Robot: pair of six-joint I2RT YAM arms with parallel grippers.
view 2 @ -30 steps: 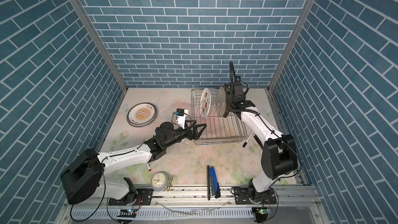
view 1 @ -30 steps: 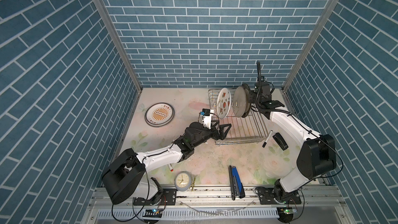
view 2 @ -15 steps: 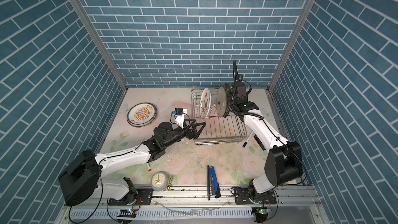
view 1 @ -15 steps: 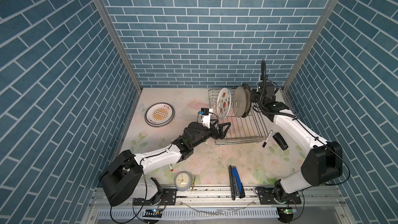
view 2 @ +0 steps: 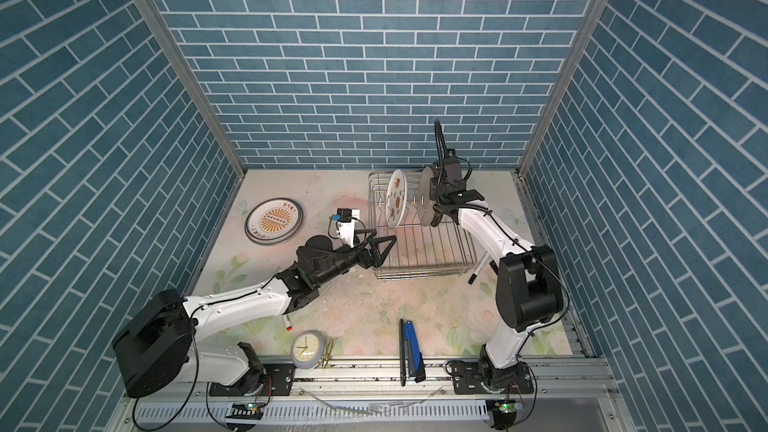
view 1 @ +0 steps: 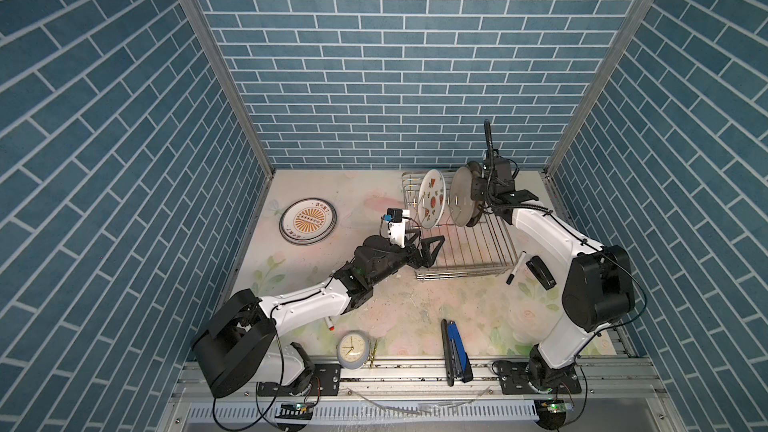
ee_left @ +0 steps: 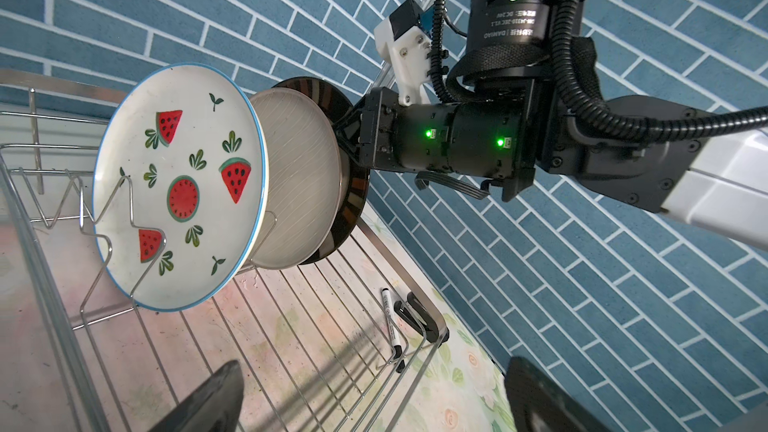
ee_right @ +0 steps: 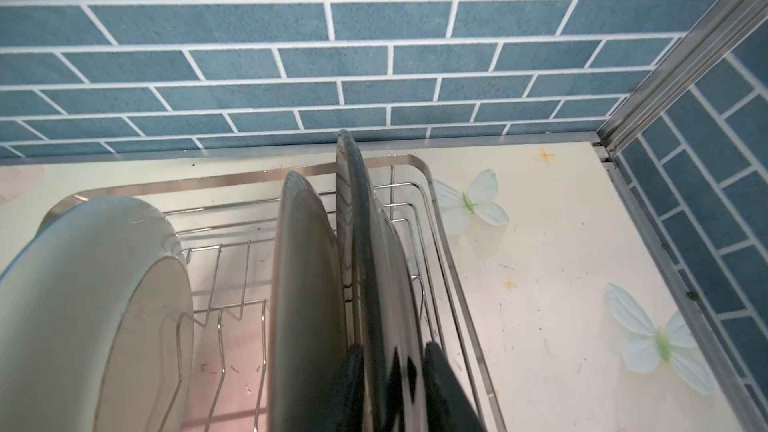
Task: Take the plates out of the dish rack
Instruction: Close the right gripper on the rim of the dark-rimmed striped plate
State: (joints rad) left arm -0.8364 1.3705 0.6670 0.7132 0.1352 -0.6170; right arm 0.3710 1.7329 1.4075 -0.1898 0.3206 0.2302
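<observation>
The wire dish rack (view 1: pixel 462 275) (view 2: pixel 419 275) holds three upright plates. They are a watermelon-print plate (view 1: pixel 432 199) (ee_left: pixel 178 189), a plain greyish plate (view 1: pixel 462 197) (ee_left: pixel 303 176) (ee_right: pixel 307 284) and a dark glossy plate (ee_left: pixel 358 197) (ee_right: pixel 353 209) at the right end. My right gripper (view 1: pixel 477 203) (ee_right: pixel 392 351) is closing on the dark plate's upper rim, one finger on each side. At the rack's near left corner my left gripper (view 1: pixel 426 239) (ee_left: pixel 374 367) stands open and holds nothing. A sunburst-print plate (view 1: pixel 307 221) (view 2: pixel 274 221) lies flat at the far left.
A marker (view 1: pixel 515 268) and a black object (view 1: pixel 540 273) lie right of the rack. A small clock (view 1: pixel 352 350), a red-tipped pen (view 1: pixel 329 324) and a blue and black tool (view 1: pixel 455 347) lie near the front edge. Tiled walls close in on three sides.
The right arm has shifted a little at the plates, and its jaws have closed in on the dark plate's rim. The left arm has stayed put.
</observation>
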